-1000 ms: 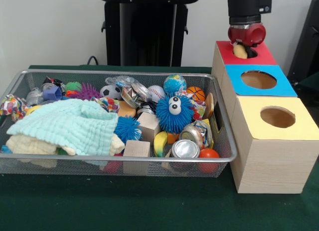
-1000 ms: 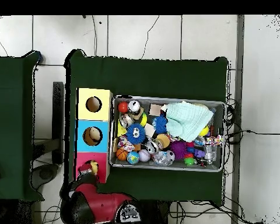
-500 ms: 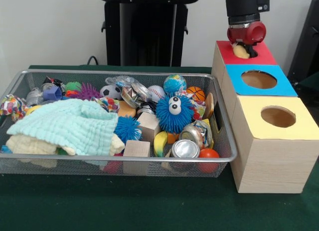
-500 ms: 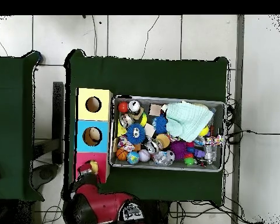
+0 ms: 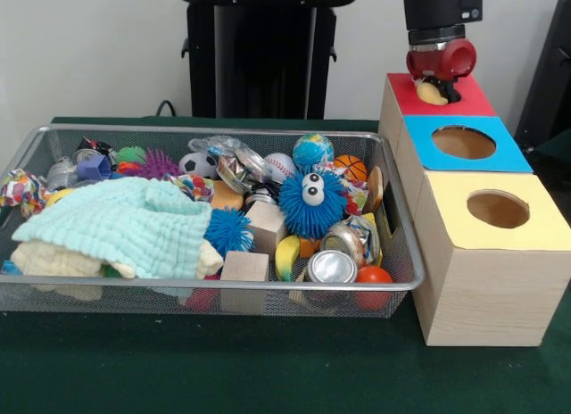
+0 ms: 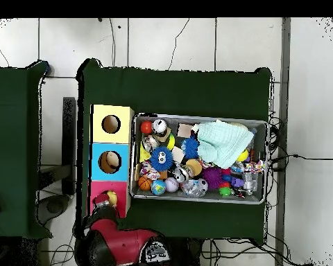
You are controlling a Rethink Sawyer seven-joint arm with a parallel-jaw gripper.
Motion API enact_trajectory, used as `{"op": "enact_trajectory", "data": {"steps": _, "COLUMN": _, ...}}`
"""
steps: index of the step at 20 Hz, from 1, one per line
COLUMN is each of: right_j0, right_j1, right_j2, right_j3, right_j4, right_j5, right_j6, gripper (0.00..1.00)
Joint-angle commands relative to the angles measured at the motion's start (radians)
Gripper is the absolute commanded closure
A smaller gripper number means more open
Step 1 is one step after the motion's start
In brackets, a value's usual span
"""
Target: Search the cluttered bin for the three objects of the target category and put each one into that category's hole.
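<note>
Red card tops the far wooden box of a row of three, and its round hole is where a pale yellow rounded piece is being held still. The piece is held at the hole's mouth beneath the red and black gripper, so that it can fall straight in; how the gripper stands cannot be told, though its black fingers show at the hole. The blue-topped middle box and yellow-topped near box are set in line at the right of the wire mesh bin, kept just beside it for short carries. A mint knitted cloth is draped over the bin's left clutter, presumably to hide things.
</note>
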Motion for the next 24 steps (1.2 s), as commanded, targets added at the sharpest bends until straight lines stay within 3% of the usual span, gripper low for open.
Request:
{"op": "enact_trajectory", "data": {"steps": 1, "right_j0": 0.058, "right_j1": 0.251, "right_j2": -0.09, "right_j3": 0.007, "right_j4": 0.041, "right_j5": 0.113, "right_j6": 0.02, "gripper": 0.0}}
{"op": "enact_trajectory", "data": {"steps": 11, "right_j0": 0.1, "right_j1": 0.157, "right_j2": -0.081, "right_j3": 0.052, "right_j4": 0.091, "right_j5": 0.167, "right_j6": 0.05, "gripper": 0.0}}
{"op": "enact_trajectory", "data": {"steps": 18, "right_j0": 0.292, "right_j1": 0.042, "right_j2": -0.202, "right_j3": 0.044, "right_j4": 0.334, "right_j5": 0.412, "right_j6": 0.018, "gripper": 0.0}}
{"op": "enact_trajectory", "data": {"steps": 23, "right_j0": 0.379, "right_j1": 0.043, "right_j2": -0.263, "right_j3": 0.015, "right_j4": 0.436, "right_j5": 0.487, "right_j6": 0.009, "gripper": 0.0}}
{"op": "enact_trajectory", "data": {"steps": 24, "right_j0": 0.253, "right_j1": 0.005, "right_j2": -0.273, "right_j3": 0.105, "right_j4": 0.349, "right_j5": 0.425, "right_j6": -0.009, "gripper": 0.0}}
